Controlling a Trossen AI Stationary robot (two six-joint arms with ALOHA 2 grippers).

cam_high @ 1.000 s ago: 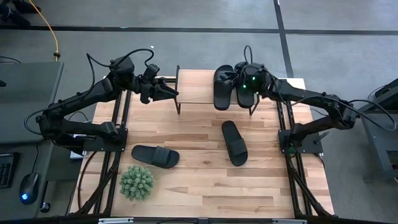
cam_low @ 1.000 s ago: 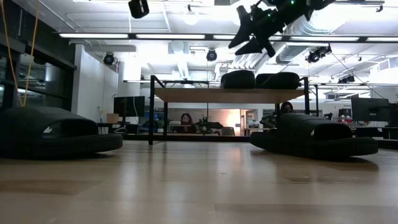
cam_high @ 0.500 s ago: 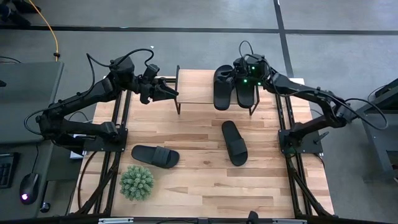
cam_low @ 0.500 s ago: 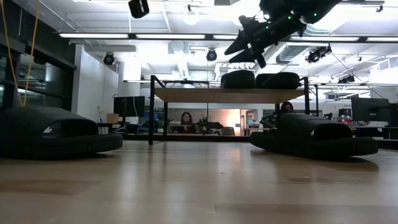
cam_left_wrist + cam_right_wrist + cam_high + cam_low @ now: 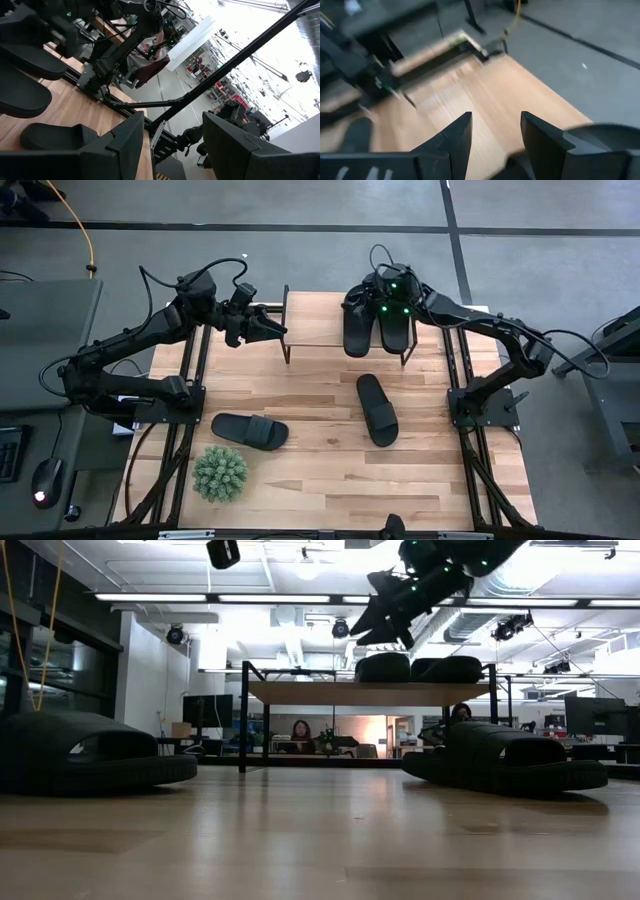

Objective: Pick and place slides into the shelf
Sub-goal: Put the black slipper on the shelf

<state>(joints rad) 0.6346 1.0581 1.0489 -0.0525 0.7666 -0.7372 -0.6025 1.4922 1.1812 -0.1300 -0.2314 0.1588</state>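
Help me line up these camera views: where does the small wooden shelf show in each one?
High view: the shelf sits at the table's far edge, centre, with two slides on its right part.
Low view: shelf in the middle distance, centre, slides on top.
Left wrist view: shelf at the left, under the two slides.
Right wrist view: light wood plank beyond the fingers, probably its top.
Shared landmark: the two shelved slides.

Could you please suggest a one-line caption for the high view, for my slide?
Two black slides rest on the shelf beneath the open right gripper; two more lie on the table.
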